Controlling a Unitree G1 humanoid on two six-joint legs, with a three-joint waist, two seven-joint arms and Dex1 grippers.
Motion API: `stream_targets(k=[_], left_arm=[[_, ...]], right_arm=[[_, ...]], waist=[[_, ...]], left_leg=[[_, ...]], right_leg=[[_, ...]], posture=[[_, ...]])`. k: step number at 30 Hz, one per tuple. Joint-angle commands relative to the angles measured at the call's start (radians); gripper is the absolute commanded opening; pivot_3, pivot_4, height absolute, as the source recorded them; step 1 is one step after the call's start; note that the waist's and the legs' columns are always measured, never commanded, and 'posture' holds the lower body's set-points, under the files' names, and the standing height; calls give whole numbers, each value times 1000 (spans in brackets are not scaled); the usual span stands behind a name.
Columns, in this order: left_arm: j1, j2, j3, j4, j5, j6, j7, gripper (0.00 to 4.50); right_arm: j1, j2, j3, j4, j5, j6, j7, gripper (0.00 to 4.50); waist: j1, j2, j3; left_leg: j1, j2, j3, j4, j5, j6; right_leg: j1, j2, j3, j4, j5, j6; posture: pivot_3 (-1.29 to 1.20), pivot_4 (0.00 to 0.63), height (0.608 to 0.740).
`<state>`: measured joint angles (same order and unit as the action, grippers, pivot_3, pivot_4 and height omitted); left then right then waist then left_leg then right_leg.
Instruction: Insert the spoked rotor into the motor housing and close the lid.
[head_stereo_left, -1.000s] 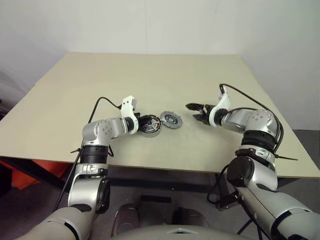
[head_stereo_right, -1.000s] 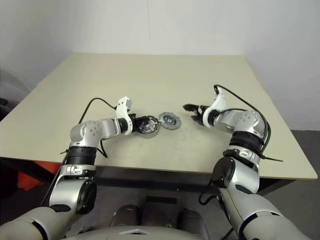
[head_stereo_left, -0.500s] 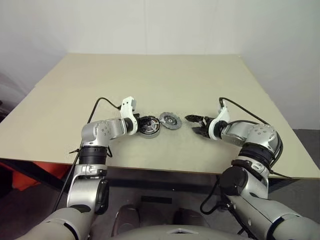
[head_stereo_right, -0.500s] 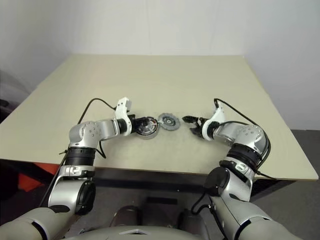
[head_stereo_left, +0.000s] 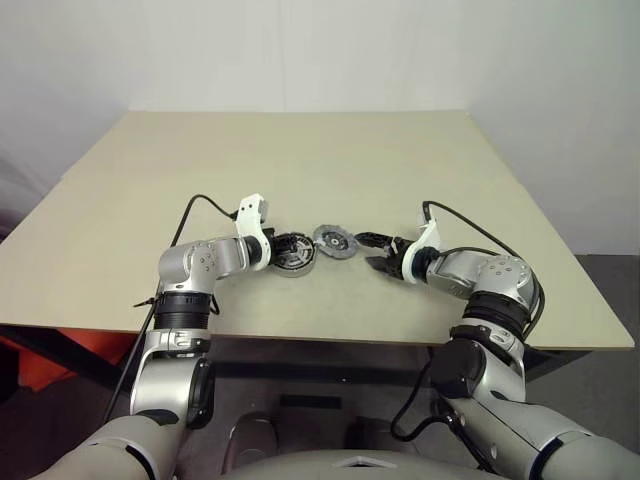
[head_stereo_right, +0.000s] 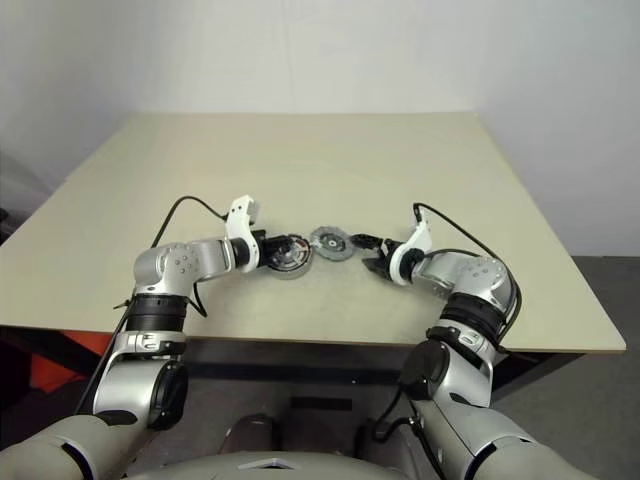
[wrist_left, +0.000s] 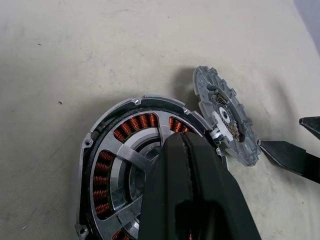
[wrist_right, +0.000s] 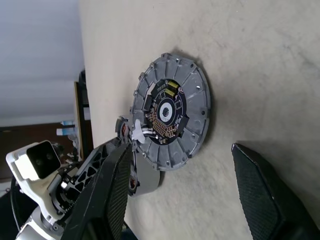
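Motor housing (wrist_left: 120, 165): a thick round body with a bright metal rim, orange-copper windings set in a ring, and shiny silver spokes crossing over them toward the centre. The spoked rotor (wrist_left: 131, 159) appears seated inside the housing; its hub is hidden behind the left gripper (wrist_left: 192, 150), whose two black fingers are pressed together with no gap and rest on the centre of the housing. Whether they pinch any part cannot be told.

Lid (wrist_right: 170, 117): a dull grey disc with a notched edge, radial ribs, small screw points, and a dark round circuit board with a pale ring at its centre. It lies tilted on the table, just beside the housing on the robot's right, its edge touching or slightly overlapping the housing rim where a small white connector sits.

Right gripper (head_stereo_left: 374, 251): fingers spread wide, empty, low over the table, just beside the lid on its far side from the housing, one finger to either side of the lid's line.

Table (head_stereo_left: 300, 160): a plain beige matte top, with housing and lid near the robot's edge, at the middle. A black cable (head_stereo_left: 192, 212) loops over the left arm. Behind the table stands a bare white wall (head_stereo_left: 320, 50).
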<state>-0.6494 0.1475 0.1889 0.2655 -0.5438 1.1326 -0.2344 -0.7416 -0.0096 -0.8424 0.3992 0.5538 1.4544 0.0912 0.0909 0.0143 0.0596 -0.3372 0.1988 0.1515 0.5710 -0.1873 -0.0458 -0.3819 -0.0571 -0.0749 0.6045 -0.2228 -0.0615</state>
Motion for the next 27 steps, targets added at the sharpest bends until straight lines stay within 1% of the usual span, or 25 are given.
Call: stream_targets(k=[1, 5, 8, 11, 14, 15, 19, 27], left_arm=[[15, -2, -11, -2, 12, 14, 1, 46], [13, -4, -9, -1, 15, 12, 1, 46], [12, -5, -8, -2, 16, 10, 0, 46], [10, -7, -5, -1, 18, 8, 1, 46], [14, -9, -4, -5, 19, 6, 1, 46], [16, -10, -4, -7, 20, 6, 0, 46], [19, -12, -4, -10, 20, 4, -1, 46], [20, -14, -7, -12, 19, 2, -8, 46]], right_arm=[[-27, 53, 45, 86, 12, -18, -12, 3534], [-68, 76, 34, 114, 25, -54, -44, 3534], [-88, 119, 16, 80, 45, -35, -83, 3534], [-103, 157, -3, 44, 62, -18, -129, 3534], [-109, 181, -14, 6, 82, -2, -176, 3534], [-109, 185, -10, -9, 85, -1, -190, 3534], [-110, 191, -4, -61, 101, -12, -234, 3534], [-90, 199, 11, -110, 100, -129, -339, 3534]], waist=[[0, 0, 0], [1, 0, 0], [3, 0, 0], [9, 1, 0], [14, 1, 0], [15, 1, 0], [17, 1, 0], [17, 1, 0]], left_leg=[[1, 0, 0, -1, 0, 0], [4, 0, 0, -4, 0, -1], [4, 0, 0, -5, 1, -2], [1, -1, -1, -8, 2, -3], [-5, -2, -2, -8, 1, -1], [-7, -3, -2, -8, 1, -1], [-8, -4, -2, -8, 0, -1], [-8, -5, -2, -8, 1, -2]], right_leg=[[0, 0, -1, -1, 0, 0], [-1, 0, -3, -2, 0, 0], [-4, 0, -3, -2, 0, 0], [-5, 0, -2, -2, 0, 0], [-9, -1, -2, -2, 0, 0], [-10, -1, -2, -2, 2, 2], [-11, -2, -2, -2, 2, 3], [-11, -2, -2, -2, 2, 3]], posture=[[0, 0, 740], [0, 0, 740], [0, 0, 740], [0, 0, 740], [0, 0, 740], [0, 0, 740], [0, 0, 740], [0, 0, 740]])
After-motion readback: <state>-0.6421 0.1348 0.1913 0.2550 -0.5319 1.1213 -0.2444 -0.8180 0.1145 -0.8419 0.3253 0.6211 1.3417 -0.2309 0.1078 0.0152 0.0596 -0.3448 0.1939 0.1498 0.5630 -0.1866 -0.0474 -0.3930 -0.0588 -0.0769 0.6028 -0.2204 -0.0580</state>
